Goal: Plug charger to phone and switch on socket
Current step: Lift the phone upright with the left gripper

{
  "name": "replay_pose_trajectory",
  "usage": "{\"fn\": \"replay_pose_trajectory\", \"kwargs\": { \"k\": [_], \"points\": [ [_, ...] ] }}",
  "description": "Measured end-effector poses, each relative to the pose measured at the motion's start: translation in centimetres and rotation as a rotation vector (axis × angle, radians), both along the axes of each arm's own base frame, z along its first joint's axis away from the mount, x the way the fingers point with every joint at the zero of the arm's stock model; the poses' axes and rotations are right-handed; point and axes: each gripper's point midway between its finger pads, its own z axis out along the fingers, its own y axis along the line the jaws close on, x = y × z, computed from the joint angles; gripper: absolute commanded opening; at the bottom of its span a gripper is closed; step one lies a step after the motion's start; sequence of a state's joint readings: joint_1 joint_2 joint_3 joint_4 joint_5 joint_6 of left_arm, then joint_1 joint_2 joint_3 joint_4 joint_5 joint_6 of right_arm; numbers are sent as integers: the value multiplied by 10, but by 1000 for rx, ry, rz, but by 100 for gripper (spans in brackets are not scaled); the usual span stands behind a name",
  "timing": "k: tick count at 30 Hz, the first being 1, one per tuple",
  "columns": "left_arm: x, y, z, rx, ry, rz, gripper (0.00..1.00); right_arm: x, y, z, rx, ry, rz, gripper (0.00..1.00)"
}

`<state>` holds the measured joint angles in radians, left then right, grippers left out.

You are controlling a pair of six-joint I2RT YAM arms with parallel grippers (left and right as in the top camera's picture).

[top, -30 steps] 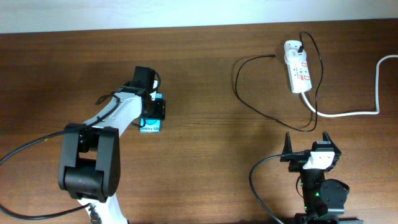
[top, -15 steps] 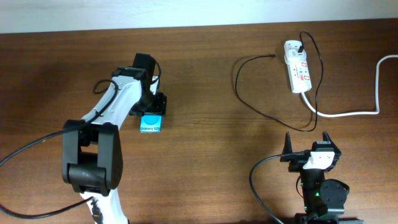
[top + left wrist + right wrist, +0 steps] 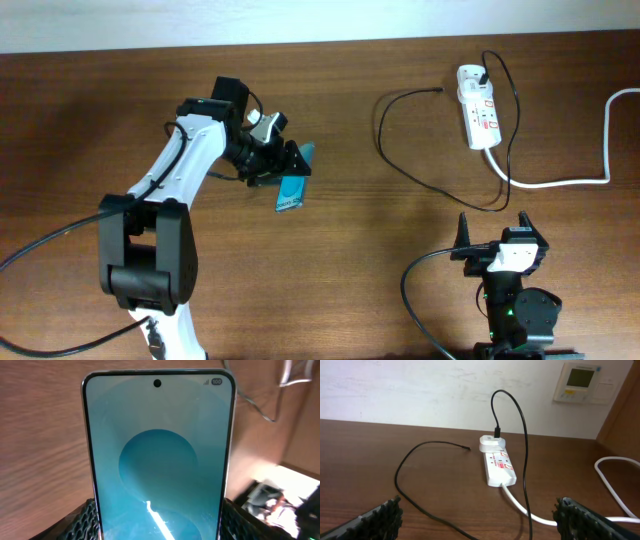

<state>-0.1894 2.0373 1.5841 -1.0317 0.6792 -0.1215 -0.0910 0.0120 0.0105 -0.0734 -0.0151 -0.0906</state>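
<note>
My left gripper [image 3: 284, 165] is shut on the phone [image 3: 293, 184], holding it lifted and tilted above the table left of centre. In the left wrist view the cyan phone [image 3: 157, 455] fills the frame between my two black pads [image 3: 82, 522]. The white socket [image 3: 477, 105] lies at the far right, also in the right wrist view [image 3: 498, 464]. The black charger cable [image 3: 385, 140] loops on the table, its plug end in the socket and its connector tip [image 3: 441, 90] lying free left of it. My right gripper [image 3: 494, 232] is open and empty near the front edge, its fingers [image 3: 370, 520] wide apart.
The socket's thick white cord [image 3: 580, 170] runs from the strip towards the right edge of the table. A white wall with a wall panel [image 3: 580, 382] stands behind the table's far edge.
My left gripper has lifted the phone off the table and carried it to the right, tilting it. The right arm, the cable and the socket have not moved.
</note>
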Motion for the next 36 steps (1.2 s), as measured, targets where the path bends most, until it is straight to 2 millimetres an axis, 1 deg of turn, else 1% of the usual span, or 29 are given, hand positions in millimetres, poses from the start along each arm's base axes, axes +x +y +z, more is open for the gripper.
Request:
{"fn": "replay_pose_trajectory", "kwargs": {
  "k": [3, 5, 7, 11, 14, 18, 28, 32, 34, 36],
  "points": [
    [-2, -14, 12, -103, 52, 35, 29, 0, 0, 0, 0, 0, 0, 98],
    [1, -23, 23, -179, 88, 73, 29, 0, 0, 0, 0, 0, 0, 98],
    [2, -26, 26, -203, 109, 97, 29, 0, 0, 0, 0, 0, 0, 98],
    [6, -30, 30, -224, 182, 180, 29, 0, 0, 0, 0, 0, 0, 98],
    [14, -34, 35, -257, 210, 233, 30, 0, 0, 0, 0, 0, 0, 98],
    [15, -35, 37, -263, 243, 264, 31, 0, 0, 0, 0, 0, 0, 98],
    [15, -35, 37, -265, 255, 274, 30, 0, 0, 0, 0, 0, 0, 98],
    [13, -39, 43, -305, 273, 262, 30, 0, 0, 0, 0, 0, 0, 98],
    [10, -43, 51, -351, 291, 246, 30, 0, 0, 0, 0, 0, 0, 98],
    [8, -45, 54, -371, 303, 239, 30, 0, 0, 0, 1, 0, 0, 98]
  ]
}}
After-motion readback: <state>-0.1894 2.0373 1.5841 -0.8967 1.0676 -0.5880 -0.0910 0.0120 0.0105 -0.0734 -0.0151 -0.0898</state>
